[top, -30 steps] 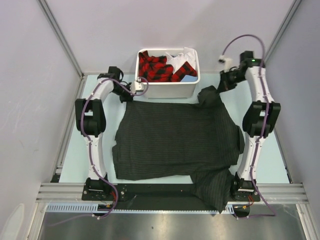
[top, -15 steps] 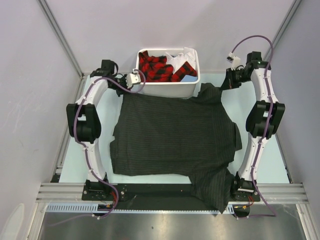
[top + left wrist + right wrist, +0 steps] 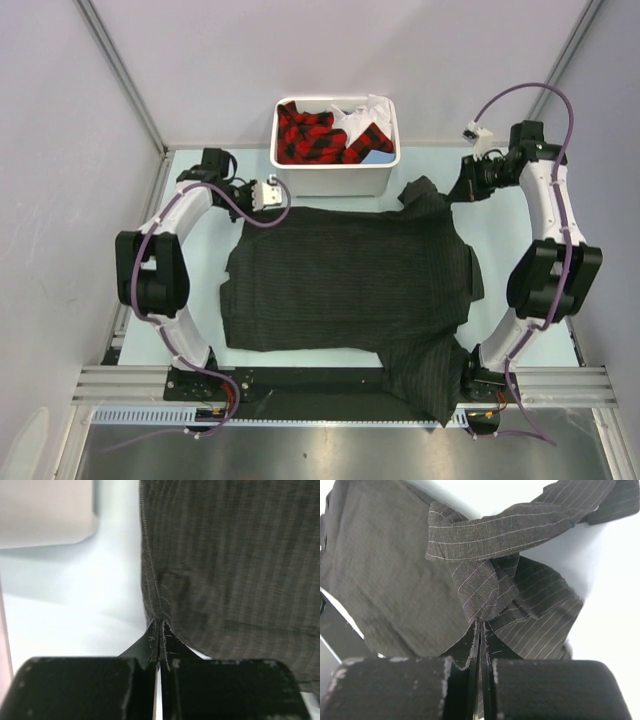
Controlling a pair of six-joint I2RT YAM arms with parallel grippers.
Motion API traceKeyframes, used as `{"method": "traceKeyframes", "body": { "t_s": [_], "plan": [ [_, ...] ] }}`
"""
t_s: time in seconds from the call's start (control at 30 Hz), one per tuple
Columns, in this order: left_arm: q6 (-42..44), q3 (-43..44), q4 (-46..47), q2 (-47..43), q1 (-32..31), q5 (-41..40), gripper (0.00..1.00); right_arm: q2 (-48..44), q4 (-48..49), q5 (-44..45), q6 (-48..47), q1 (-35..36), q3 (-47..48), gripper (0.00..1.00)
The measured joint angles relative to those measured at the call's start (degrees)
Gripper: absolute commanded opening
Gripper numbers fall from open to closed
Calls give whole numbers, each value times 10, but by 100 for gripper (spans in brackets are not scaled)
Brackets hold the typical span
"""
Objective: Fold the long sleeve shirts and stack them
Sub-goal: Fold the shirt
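The left pincer (image 3: 159,625) is squeezing all the way shut, and it is holding the stitched edge of the dark striped shirt (image 3: 225,555) right at a corner. From above, this pincer is sitting at the far left corner of the shirt, just beside the near left corner of the white bin (image 3: 335,178). The right pincer (image 3: 480,622) is also squeezing shut, and it is pinching a bunched, twisted bit of the same shirt. That bit is sticking out at the far right corner, to the right of the bin. The shirt is lying spread out in the middle of the pale table (image 3: 425,160), between the two arms. It is looking mostly flat. One long sleeve (image 3: 425,380) is hanging over the near edge of the table, close to the base of the right arm. The white bin is standing at the far side of the table, touching or almost touching the far edge of the shirt. Inside it, a red and black checked cloth (image 3: 315,135) is filling most of the space, a white cloth (image 3: 368,108) is poking up at the far right, and a small blue bit (image 3: 378,155) is showing at the near right.
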Motion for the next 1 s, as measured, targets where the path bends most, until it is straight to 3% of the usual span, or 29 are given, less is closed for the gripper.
{"method": "traceKeyframes", "body": {
  "t_s": [0.2,0.4,0.6,0.63,0.77,0.8,1.0],
  "plan": [
    [9,-63,11,-50,-19,-10,0,-76,-9,0,-28,-8,-101,0],
    [3,-85,16,-74,-36,-20,0,-81,-5,0,-36,-24,-124,0],
    [-100,-26,82,-3,-39,-82,0,-48,75,3,18,-26,-101,0],
    [-119,-12,102,14,-39,-94,3,-28,91,5,32,-23,-82,0],
    [-210,49,160,86,-32,-158,38,58,140,14,76,-11,7,0],
    [-224,56,163,92,-26,-156,41,71,147,17,81,-7,20,0],
    [-306,84,107,94,58,-73,40,115,148,35,89,27,66,0]
  ]
}}
